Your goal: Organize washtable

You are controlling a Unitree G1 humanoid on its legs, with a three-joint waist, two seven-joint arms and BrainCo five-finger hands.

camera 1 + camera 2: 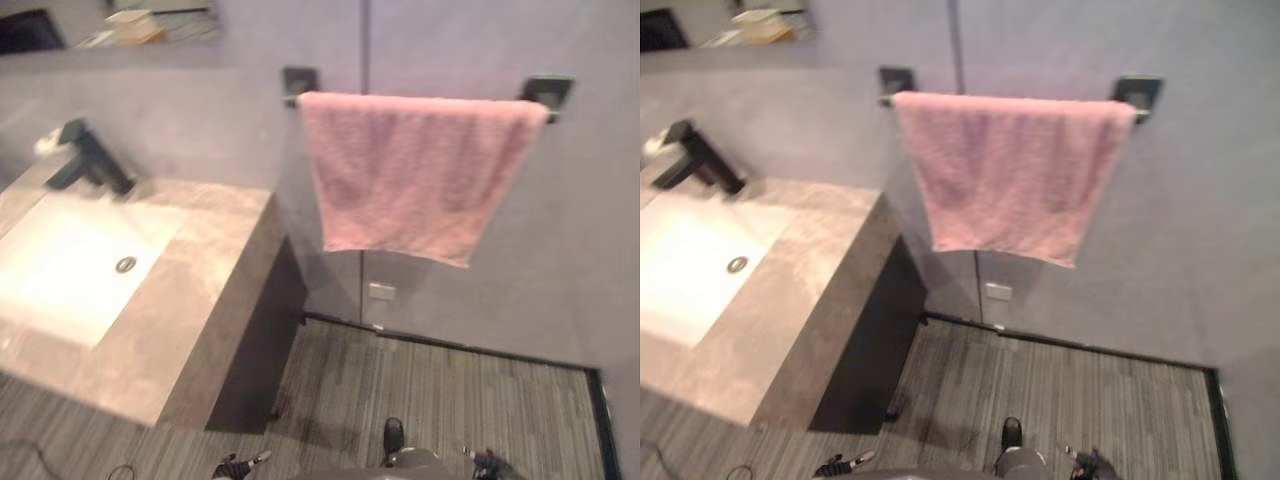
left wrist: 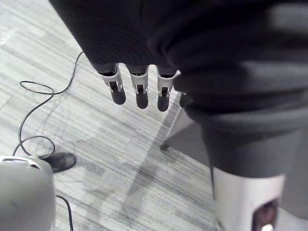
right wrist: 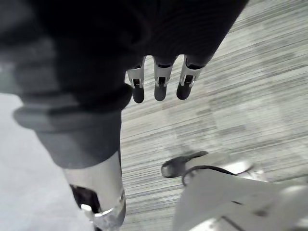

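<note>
The washtable (image 1: 200,300) has a beige stone top, a white sink basin (image 1: 70,260) and a black faucet (image 1: 90,160). A small white thing (image 1: 45,143) lies behind the faucet. To its right a pink towel (image 1: 420,170) hangs spread over a black wall bar (image 1: 300,82). My left hand (image 2: 138,94) hangs down at my side over the floor, fingers straight, holding nothing. My right hand (image 3: 161,86) hangs the same way on the other side, open with nothing in it. Both hands are low and well away from the washtable and the towel.
The cabinet's dark side (image 1: 265,340) faces a strip of grey wood floor (image 1: 450,390) below the towel. A small white wall plate (image 1: 382,292) sits under the towel. A mirror's lower edge (image 1: 120,25) runs above the faucet.
</note>
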